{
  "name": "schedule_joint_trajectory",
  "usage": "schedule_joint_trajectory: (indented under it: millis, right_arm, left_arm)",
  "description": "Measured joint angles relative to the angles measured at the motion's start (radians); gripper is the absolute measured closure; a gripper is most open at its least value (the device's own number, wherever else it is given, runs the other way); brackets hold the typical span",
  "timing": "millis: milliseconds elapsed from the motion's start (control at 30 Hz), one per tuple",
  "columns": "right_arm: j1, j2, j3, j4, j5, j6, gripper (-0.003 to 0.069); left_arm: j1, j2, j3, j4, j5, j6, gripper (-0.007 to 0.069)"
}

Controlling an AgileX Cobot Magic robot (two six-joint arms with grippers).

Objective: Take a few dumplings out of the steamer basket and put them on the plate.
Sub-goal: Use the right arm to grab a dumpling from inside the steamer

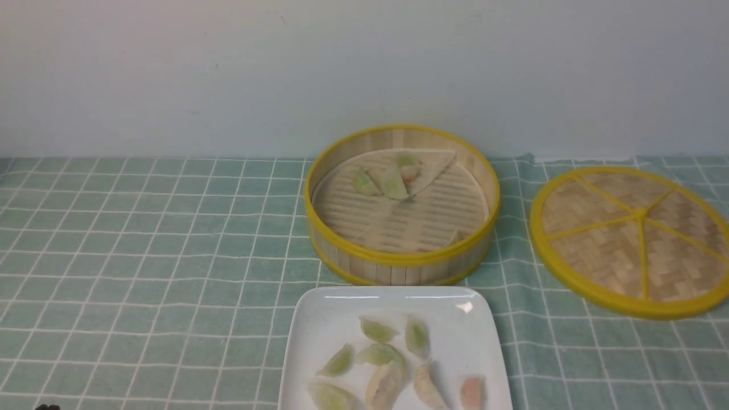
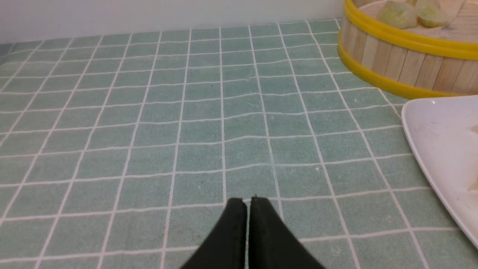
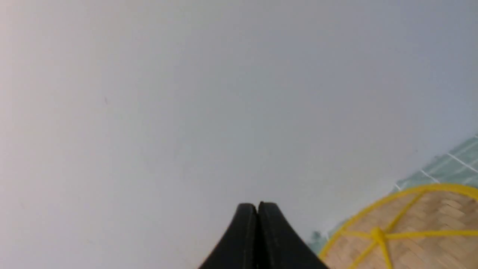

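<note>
The plate (image 1: 319, 324), glossy white and square with rounded corners, sits nearest, holding a scatter of translucent crescent dumplings (image 1: 380, 354), mostly pale green, one pinkish. Just behind it stands the round basket (image 1: 398, 267), slatted bamboo with yellow rims; four more dumplings (image 1: 393, 183) lie on its pale liner (image 1: 435, 165). A flat woven lid (image 1: 632, 239) rests to the right on the green checked cloth (image 1: 142, 256). The left gripper (image 2: 248, 204) hangs over the cloth, black fingers pressed together; the right gripper (image 3: 257, 205), likewise closed and empty, faces the wall (image 3: 149, 93)
</note>
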Motion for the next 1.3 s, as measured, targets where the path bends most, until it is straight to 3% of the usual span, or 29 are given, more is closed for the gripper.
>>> schedule_joint_trajectory:
  millis: [267, 400, 500, 600, 800, 1000, 1300]
  right_arm:
    - [0.004, 0.000, -0.016, 0.099, -0.124, 0.040, 0.0673]
    - [0.033, 0.024, -0.185, 0.009, 0.056, 0.044, 0.0673]
    - [0.067, 0.151, -0.413, -0.113, 0.308, 0.037, 0.0673]
    - [0.112, 0.392, -0.656, -0.168, 0.617, -0.044, 0.0673]
    - [0.169, 0.852, -0.965, -0.133, 0.919, -0.282, 0.0673]
    - [0.249, 1.275, -1.233, -0.066, 1.024, -0.477, 0.0673]
    - [0.390, 1.747, -1.597, -0.063, 1.063, -0.529, 0.0669]
  left_arm:
    - [0.000, 0.000, 0.000, 0.000, 0.000, 0.000, 0.0631]
    - [0.000, 0.000, 0.000, 0.000, 0.000, 0.000, 0.0631]
    - [0.000, 0.000, 0.000, 0.000, 0.000, 0.001, 0.0631]
    - [0.000, 0.000, 0.000, 0.000, 0.000, 0.002, 0.0631]
    - [0.000, 0.000, 0.000, 0.000, 0.001, 0.003, 0.0631]
    - [0.000, 0.000, 0.000, 0.000, 0.001, 0.003, 0.0631]
    - [0.000, 0.000, 0.000, 0.000, 0.001, 0.003, 0.0631]
